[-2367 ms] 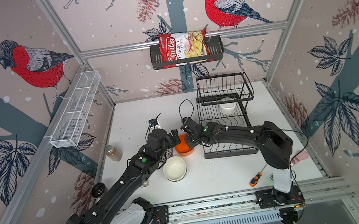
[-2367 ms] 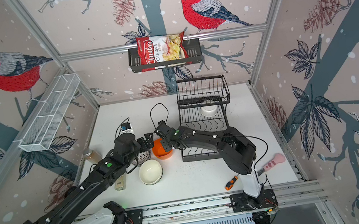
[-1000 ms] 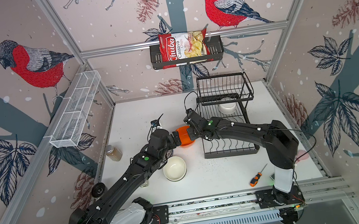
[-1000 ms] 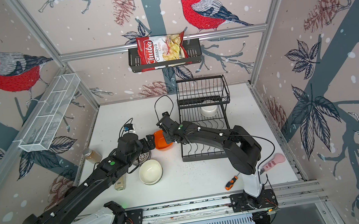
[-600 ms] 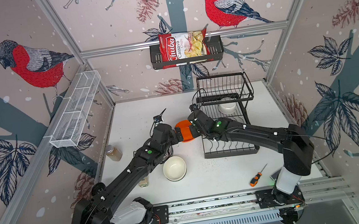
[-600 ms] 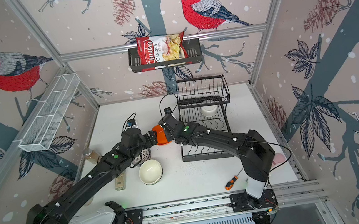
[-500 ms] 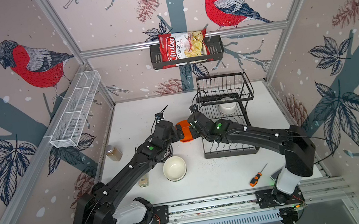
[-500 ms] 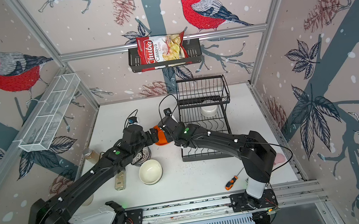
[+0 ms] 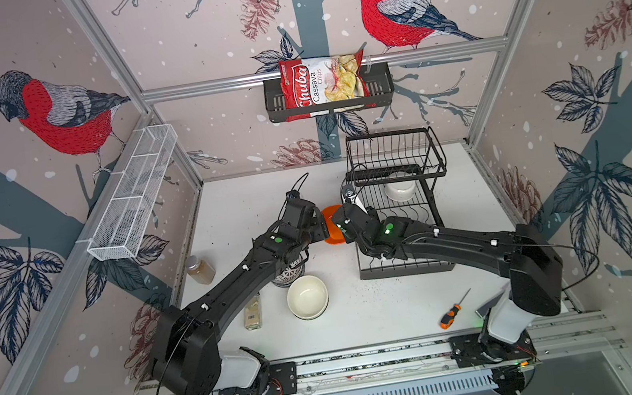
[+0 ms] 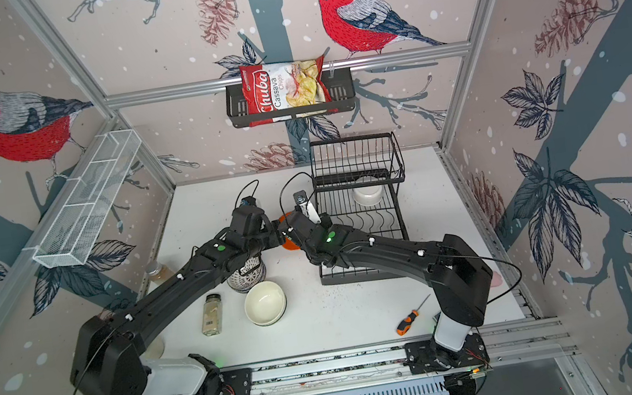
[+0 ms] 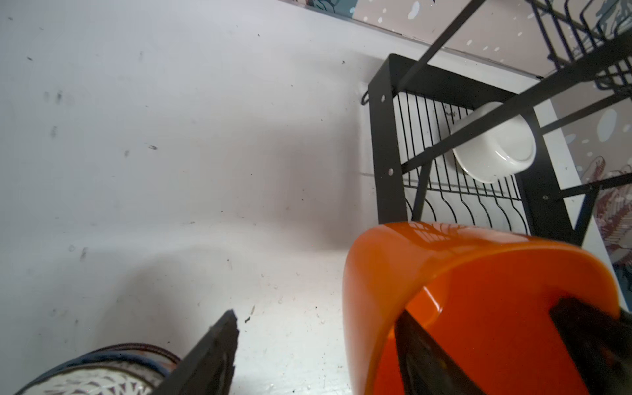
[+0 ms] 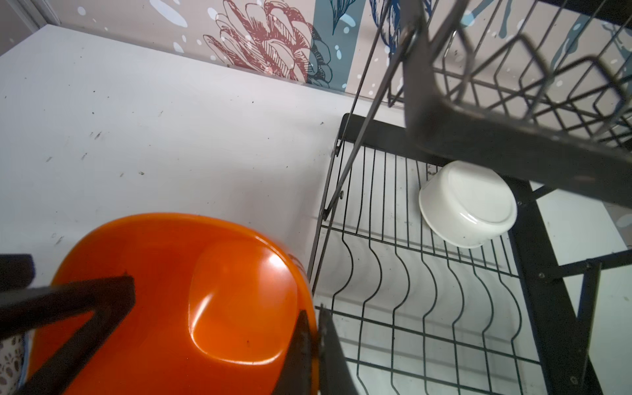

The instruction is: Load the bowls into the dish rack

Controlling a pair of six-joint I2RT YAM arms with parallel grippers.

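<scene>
Right gripper [image 12: 313, 328] pinches the glossy orange round bowl [image 12: 171, 290] by its rim, aloft beside the black two-tier wire dish rack [image 9: 404, 272]. Left gripper [image 11: 316, 318] straddles the same rim, unclamped. One white ceramic bowl [image 9: 400, 191] is racked at the rack's rear edge. Plain cream bowl [image 9: 307, 296] and blue-patterned bowl [image 9: 289, 271] not yet loaded, nearer the white table's [image 9: 385, 314] front edge.

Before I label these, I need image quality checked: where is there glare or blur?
Right wrist view: bright glare patches on the orange bowl, and the dish rack has its near upper bar blurred. Left wrist view: rack wires mirror on the bowl's rim. Both top views: evenly lit, sharp.

Bright even light, soft shadows, blurred foreground
</scene>
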